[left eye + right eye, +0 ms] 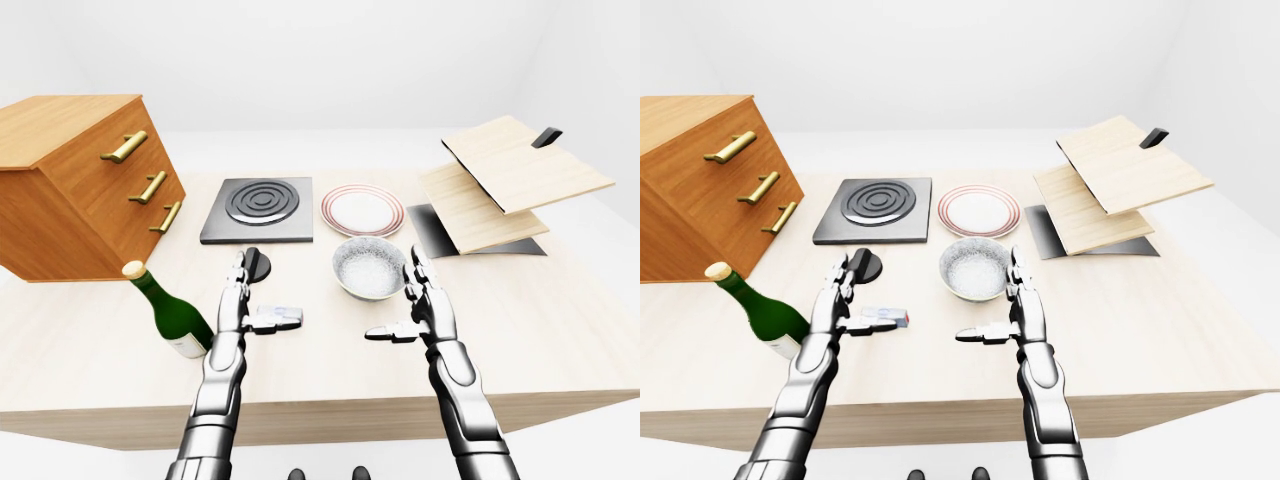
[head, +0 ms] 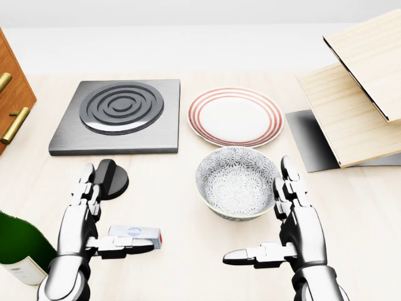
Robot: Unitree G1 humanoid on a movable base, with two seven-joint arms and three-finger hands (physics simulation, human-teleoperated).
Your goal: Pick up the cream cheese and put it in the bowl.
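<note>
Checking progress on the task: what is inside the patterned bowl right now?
Nothing: the patterned bowl shows only its speckled inner surface. The cream cheese lies on the table by the left robot hand, partly covered by its thumb.

Bare table (image 2: 175, 251) lies between cream cheese (image 2: 139, 234) and bowl (image 2: 237, 182), nothing intervening.

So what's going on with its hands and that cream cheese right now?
Both hands open. Cream cheese on table by left hand, ungrasped. Bowl beside right hand, path clear.
</note>
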